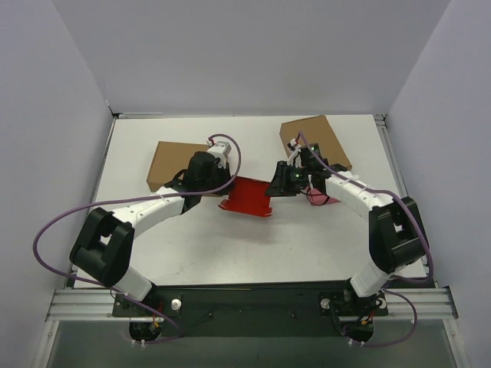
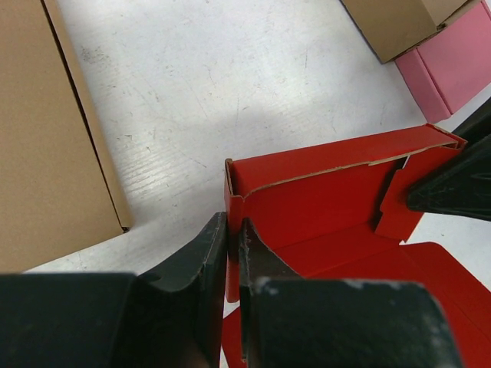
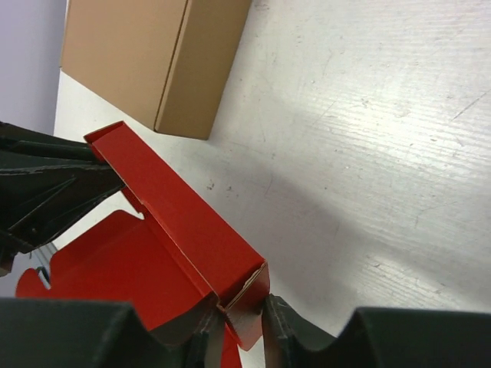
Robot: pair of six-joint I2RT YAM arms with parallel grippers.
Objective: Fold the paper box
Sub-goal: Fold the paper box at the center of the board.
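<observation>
The left gripper pinches the left wall of the red box, one finger on each side. At the right edge, the right gripper touches a red flap. A brown box lies on the left. A second brown box and a pink box lie touching at the top right.

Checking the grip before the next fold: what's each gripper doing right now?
Left gripper: closed on the red box wall.
Right gripper: closed on the red box corner.
</observation>
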